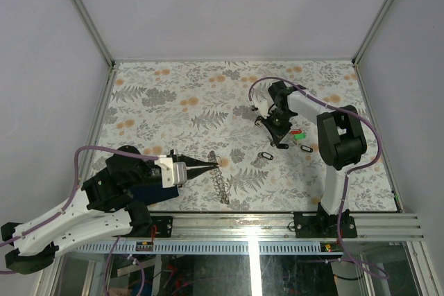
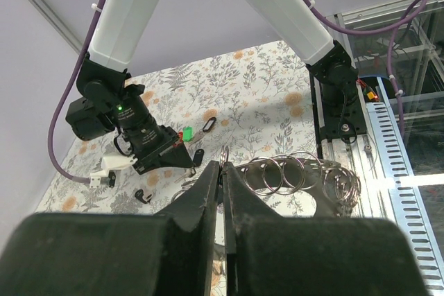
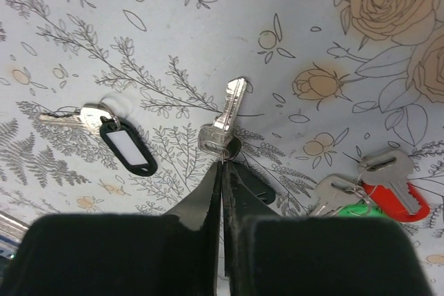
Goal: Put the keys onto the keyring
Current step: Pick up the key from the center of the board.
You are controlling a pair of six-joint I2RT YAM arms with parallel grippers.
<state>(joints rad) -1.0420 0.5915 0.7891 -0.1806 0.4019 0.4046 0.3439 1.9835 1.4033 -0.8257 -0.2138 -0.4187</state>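
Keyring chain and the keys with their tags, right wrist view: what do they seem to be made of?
Keyring: likely steel wire, polished silver; the rings glint brightly. Centre key: silvery metal, dull sheen, cut flat blade. Black tag, red tag, green tag: probably plastic, judging by solid smooth colour; the black one frames a white insert, perhaps paper.

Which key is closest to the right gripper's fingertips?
The silver key central in the right wrist view, its head at the shut tips of the right gripper. The black-tagged key lies left, the red-tagged key and green-tagged key right.
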